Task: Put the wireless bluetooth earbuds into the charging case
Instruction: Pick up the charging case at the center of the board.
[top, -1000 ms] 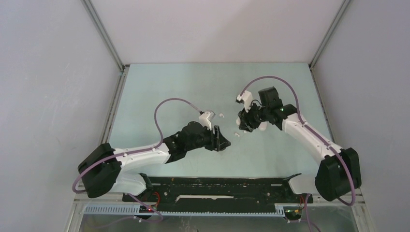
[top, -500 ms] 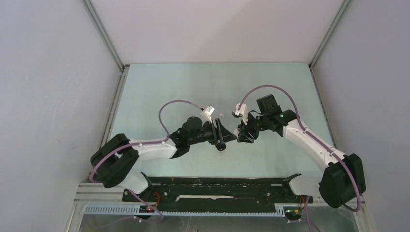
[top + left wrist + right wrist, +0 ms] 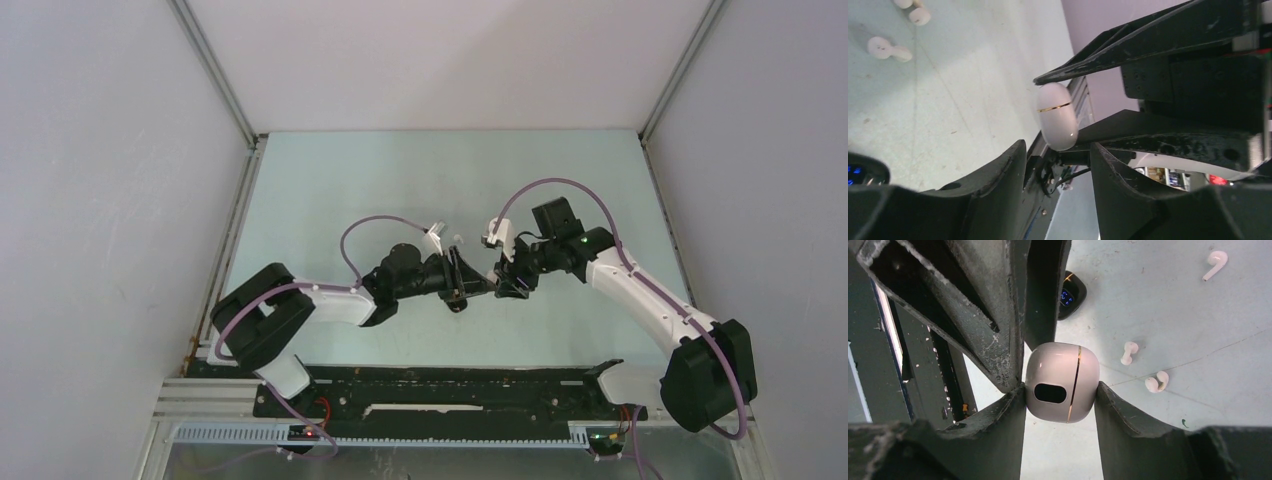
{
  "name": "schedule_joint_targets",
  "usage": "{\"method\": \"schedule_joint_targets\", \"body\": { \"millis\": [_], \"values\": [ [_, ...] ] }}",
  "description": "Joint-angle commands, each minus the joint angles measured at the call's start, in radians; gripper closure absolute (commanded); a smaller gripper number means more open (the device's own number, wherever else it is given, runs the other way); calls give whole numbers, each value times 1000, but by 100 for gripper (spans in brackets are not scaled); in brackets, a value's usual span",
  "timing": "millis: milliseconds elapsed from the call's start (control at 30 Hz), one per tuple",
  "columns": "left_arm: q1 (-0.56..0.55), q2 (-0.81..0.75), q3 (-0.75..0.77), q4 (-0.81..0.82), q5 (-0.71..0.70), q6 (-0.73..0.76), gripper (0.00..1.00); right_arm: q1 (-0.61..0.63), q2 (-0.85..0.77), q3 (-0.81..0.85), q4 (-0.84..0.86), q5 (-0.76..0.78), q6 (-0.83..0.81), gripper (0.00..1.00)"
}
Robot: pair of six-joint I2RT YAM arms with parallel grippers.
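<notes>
R gripper point(image 3: 1059, 387) is clamped on the white charging case point(image 3: 1063, 367), lid shut, gold seam showing. L gripper point(image 3: 1058, 146) is half open w/ nothing in it, tips just short of the case. Step looks like opening the lid: I want L fingers on the lid side of the seam only, R firm on the base, then lift w/o twisting the case loose. 3 white earbuds point(image 3: 1157, 382) lie on the table point(image 3: 1198, 330) under R, apart from both grippers.

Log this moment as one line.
right gripper: jaws shut on charging case, lid closed | left gripper: jaws open, tips near case | earbuds: loose on table
</notes>
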Motion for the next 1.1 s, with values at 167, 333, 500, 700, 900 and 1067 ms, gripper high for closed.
{"method": "schedule_joint_targets", "body": {
  "millis": [167,333,500,700,900,1067],
  "values": [
    [31,130,-32,446,71,-241,55,21,-17,2,15,-65,-12,71],
    [29,136,-27,423,83,-240,60,20,-15,2,18,-64,-8,71],
    [29,104,-17,329,94,-196,60,22,-4,2,23,-56,-8,70],
    [28,35,4,134,103,-70,77,23,-3,2,29,-48,4,58],
    [29,-47,-26,78,80,92,91,-65,-8,25,6,-195,52,36],
    [2,-176,-155,251,63,335,95,-222,25,139,-178,-446,59,35]
  ]
}}
